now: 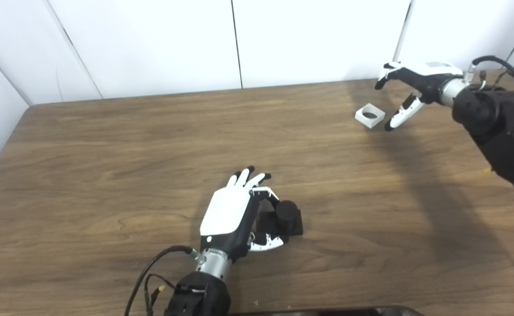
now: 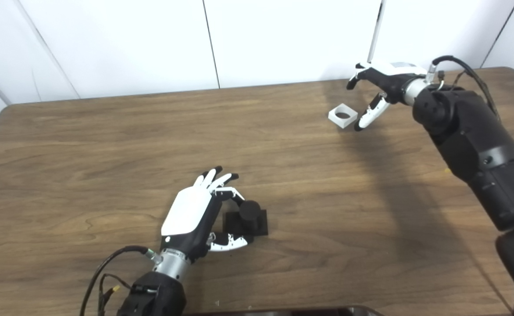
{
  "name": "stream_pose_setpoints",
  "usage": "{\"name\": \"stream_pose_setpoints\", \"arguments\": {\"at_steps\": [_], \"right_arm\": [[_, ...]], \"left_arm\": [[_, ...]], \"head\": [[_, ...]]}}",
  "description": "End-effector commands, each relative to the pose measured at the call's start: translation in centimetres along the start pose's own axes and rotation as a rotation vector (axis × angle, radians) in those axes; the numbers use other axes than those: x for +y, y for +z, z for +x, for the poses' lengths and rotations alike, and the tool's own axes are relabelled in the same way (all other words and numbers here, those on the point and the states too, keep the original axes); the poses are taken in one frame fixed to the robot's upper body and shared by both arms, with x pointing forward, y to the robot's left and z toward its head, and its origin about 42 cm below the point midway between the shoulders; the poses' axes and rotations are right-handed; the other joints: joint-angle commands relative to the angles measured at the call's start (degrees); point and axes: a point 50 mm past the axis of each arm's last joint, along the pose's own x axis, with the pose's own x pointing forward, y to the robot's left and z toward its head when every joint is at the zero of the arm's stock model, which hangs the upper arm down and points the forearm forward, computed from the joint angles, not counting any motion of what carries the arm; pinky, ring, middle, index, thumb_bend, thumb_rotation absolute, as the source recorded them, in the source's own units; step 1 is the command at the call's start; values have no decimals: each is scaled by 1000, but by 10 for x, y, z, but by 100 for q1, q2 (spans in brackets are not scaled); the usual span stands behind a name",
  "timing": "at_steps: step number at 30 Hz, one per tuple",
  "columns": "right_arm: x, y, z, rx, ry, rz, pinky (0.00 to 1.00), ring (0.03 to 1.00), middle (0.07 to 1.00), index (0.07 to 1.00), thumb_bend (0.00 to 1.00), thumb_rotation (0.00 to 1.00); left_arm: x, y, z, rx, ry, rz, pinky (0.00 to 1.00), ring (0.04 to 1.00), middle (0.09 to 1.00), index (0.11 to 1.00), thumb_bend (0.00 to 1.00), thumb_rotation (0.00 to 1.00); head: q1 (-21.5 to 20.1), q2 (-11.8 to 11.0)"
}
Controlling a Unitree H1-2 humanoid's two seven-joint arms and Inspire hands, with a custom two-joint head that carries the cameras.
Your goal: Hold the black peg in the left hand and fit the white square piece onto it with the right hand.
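Black peg (image 1: pixel 287 216); white square piece (image 1: pixel 369 115); brown wood-grain table (image 1: pixel 108 175); white-and-black hands, left hand (image 1: pixel 235 210), right hand (image 1: pixel 415 83).

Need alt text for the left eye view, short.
Two robot hands over a brown wooden table: the left hand is open right beside the black peg, fingers curled around it but not clearly gripping. At the far right, the open right hand hovers beside the white square piece lying flat, not holding it.

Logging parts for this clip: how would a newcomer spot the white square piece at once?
Look to the far right of the wooden table, near the white wall. Just beyond the open right robot hand lies the white square piece, flat on the wood: the only white block, with a round hole through its middle.
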Motion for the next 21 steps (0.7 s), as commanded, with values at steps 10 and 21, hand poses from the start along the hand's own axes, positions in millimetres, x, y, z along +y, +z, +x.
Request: {"name": "stream_pose_setpoints", "arguments": {"at_steps": [10,21], "right_arm": [[-44,19,18,-34,-58,-112,1000,1000,973,768,841,221],[-43,21,32,-35,-36,-139,1000,1000,974,770,841,216]], "left_arm": [[1,1,1,6,12,11,1000,1000,909,491,522,66],[1,4,3,3,22,-3,1000,1000,909,491,523,66]], "head": [[-12,10],[9,15]]}}
